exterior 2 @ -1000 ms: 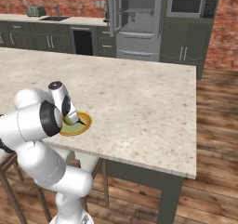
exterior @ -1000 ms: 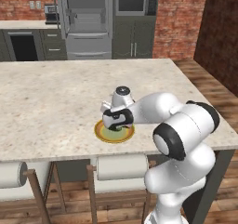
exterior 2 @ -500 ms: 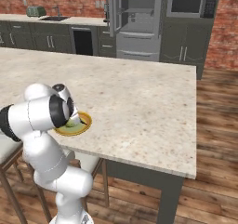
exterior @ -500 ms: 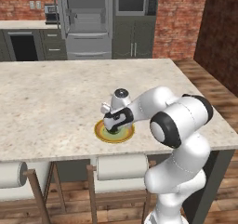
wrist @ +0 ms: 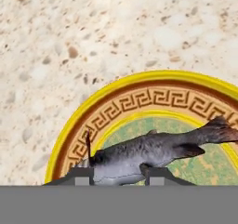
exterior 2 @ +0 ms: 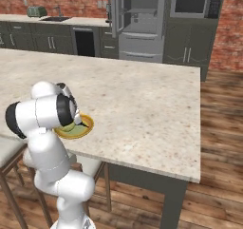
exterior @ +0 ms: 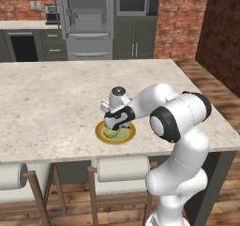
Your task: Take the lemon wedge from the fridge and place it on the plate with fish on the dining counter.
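Note:
The plate with fish (exterior: 100, 135) (exterior 2: 88, 127) lies near the front edge of the dining counter (exterior: 47, 98) (exterior 2: 142, 104). My gripper (exterior: 115, 125) (exterior 2: 71, 123) hangs low right over it, pointing down. In the hand view the yellow rim (wrist: 69, 125) and the grey fish (wrist: 148, 151) lie close below my gripper (wrist: 120, 175). Its fingertips (wrist: 83, 174) stand apart, open, with only the fish showing between them. The lemon wedge is hidden. The fridge (exterior: 89, 18) (exterior 2: 140, 19) stands at the back with its upper doors open.
Stools (exterior: 117, 169) (exterior 2: 9, 147) stand tucked under the counter's front edge. A microwave (exterior: 132, 2) sits right of the fridge, with dark cabinets and a brick wall behind. The counter top spreads wide on both sides of the plate.
The hand has stayed over the plate and sunk a little toward it, while the arm's elbow has risen. The plate has not moved.

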You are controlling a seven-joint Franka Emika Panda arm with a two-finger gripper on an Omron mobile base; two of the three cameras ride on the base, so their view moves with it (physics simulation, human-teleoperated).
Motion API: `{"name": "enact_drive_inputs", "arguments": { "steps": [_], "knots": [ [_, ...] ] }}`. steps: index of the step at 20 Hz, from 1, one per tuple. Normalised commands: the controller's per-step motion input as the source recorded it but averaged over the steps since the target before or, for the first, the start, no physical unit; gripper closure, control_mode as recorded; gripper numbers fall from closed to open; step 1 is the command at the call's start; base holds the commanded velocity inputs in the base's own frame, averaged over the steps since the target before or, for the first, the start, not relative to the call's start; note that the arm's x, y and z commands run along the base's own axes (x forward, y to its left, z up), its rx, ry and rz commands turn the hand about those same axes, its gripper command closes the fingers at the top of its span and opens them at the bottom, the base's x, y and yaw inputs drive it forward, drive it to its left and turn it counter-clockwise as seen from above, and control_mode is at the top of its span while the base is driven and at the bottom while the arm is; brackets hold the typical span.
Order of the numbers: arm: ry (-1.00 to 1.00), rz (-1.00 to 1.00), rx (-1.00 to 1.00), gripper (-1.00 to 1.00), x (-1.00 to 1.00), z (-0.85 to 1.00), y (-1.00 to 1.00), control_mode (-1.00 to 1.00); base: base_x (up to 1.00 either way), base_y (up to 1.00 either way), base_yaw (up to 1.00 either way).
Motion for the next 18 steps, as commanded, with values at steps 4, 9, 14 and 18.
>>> {"name": "enact_drive_inputs", "arguments": {
  "steps": [4,9,14,18],
  "knots": [
    [0.00,-0.08,0.11,-1.00,-0.94,0.93,0.34,-1.00,0.00,0.00,0.00],
    [-0.05,0.00,0.04,-1.00,-1.00,1.00,0.57,-1.00,0.00,0.00,0.00],
    [-0.11,0.00,0.08,-1.00,-1.00,1.00,0.24,-1.00,0.00,0.00,0.00],
    [-0.31,0.00,0.04,-1.00,-1.00,0.73,0.03,-1.00,0.00,0.00,0.00]
  ]
}}
